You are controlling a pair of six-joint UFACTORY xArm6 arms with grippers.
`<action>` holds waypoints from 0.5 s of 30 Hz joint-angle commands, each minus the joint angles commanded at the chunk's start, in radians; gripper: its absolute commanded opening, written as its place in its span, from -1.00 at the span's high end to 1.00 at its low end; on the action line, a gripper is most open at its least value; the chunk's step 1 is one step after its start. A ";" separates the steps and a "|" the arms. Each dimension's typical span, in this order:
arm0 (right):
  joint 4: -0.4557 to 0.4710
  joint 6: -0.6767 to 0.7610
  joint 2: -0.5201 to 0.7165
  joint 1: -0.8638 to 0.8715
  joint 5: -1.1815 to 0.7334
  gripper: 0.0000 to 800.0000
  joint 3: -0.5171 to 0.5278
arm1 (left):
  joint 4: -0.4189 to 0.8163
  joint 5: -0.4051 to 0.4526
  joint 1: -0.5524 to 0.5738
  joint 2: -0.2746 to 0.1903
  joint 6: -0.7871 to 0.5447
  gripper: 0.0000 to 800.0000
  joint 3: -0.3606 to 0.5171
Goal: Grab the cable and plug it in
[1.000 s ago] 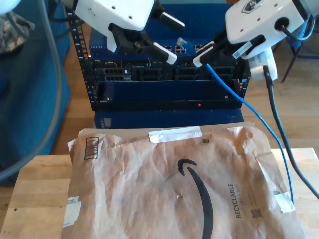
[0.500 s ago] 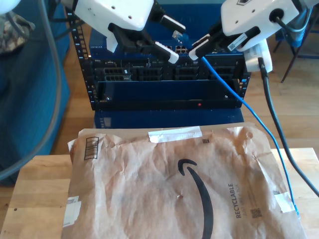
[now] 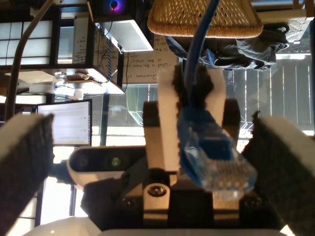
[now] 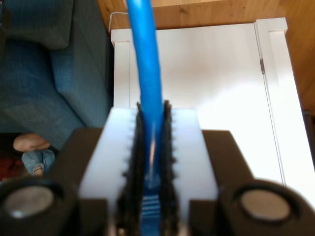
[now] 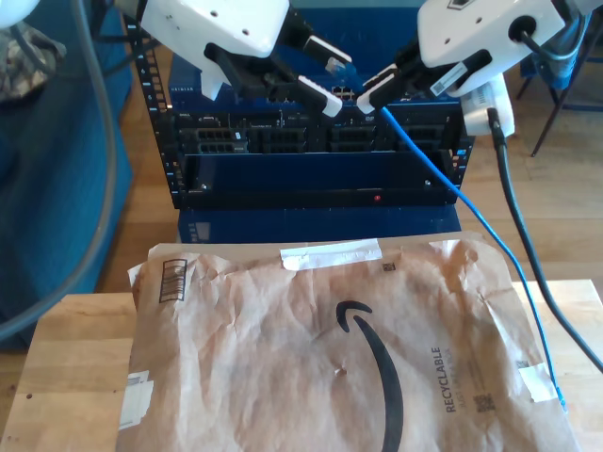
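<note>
Blue cable point(image 5: 471, 212) is running up from the tabletop's point(image 5: 66, 377) edge at the exterior view's right to our second gripper point(image 4: 151, 196), which is clamping it tight just behind the plug point(image 3: 216, 160). Our first gripper point(image 5: 325, 80) is closing with that plug poised between its pads. We're judging this a handover ahead of plugging in: next we're needing to pinch the plug squarely, then line it up with a port on the rack point(image 5: 311, 141).
</note>
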State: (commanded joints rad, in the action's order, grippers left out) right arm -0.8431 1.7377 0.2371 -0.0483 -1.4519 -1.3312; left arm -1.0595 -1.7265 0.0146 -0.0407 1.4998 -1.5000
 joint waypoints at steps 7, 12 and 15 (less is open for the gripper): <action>0.003 -0.002 0.000 0.002 0.018 0.98 0.002 | 0.000 -0.003 0.000 0.000 0.000 -0.30 0.002; 0.003 -0.002 0.000 0.000 0.018 0.98 0.002 | 0.000 -0.006 -0.002 0.000 0.000 -0.11 0.002; 0.003 0.000 0.000 0.000 0.018 0.98 0.002 | 0.000 -0.006 -0.002 -0.002 -0.002 -0.02 0.000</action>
State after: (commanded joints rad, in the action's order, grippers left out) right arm -0.8401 1.7377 0.2371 -0.0483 -1.4335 -1.3297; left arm -1.0595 -1.7327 0.0130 -0.0422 1.4983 -1.5000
